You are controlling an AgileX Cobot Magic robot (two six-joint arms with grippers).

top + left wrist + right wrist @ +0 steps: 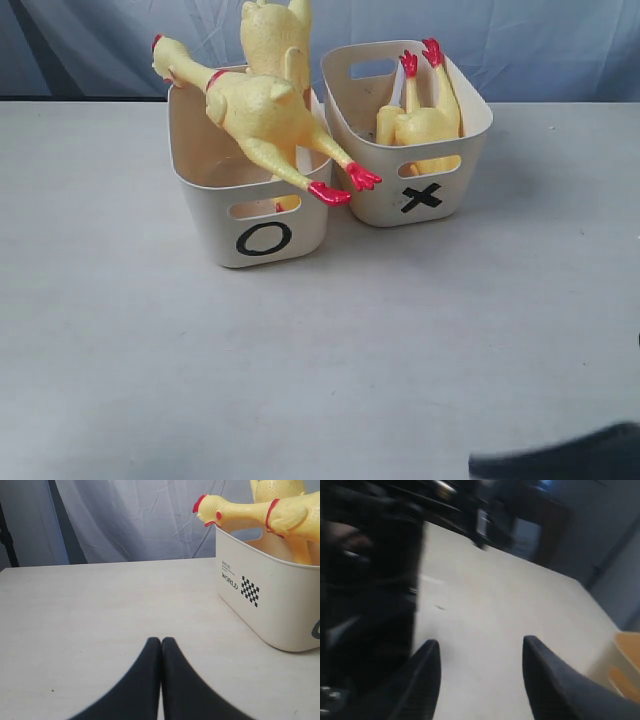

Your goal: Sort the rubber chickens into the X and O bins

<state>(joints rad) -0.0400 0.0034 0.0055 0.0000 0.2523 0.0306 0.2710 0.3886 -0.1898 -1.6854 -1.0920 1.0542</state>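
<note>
Two cream bins stand side by side at the back of the table, the O bin (215,215) on the left and the X bin (472,125) on the right. One rubber chicken (262,118) lies across the O bin's rim with its red feet hanging over the front. A second chicken (276,38) stands upright behind it. A third chicken (420,122) sits feet-up in the X bin. My left gripper (161,641) is shut and empty, well above the table, in front and to the left of the O bin (270,600). My right gripper (481,645) is open and holds nothing.
A pale grey table (300,360) spreads in front of the bins, with a blue-grey curtain (560,40) behind. A dark blurred part of the right arm (570,455) shows at the exterior view's bottom right corner. Dark equipment (365,580) stands beside the right gripper.
</note>
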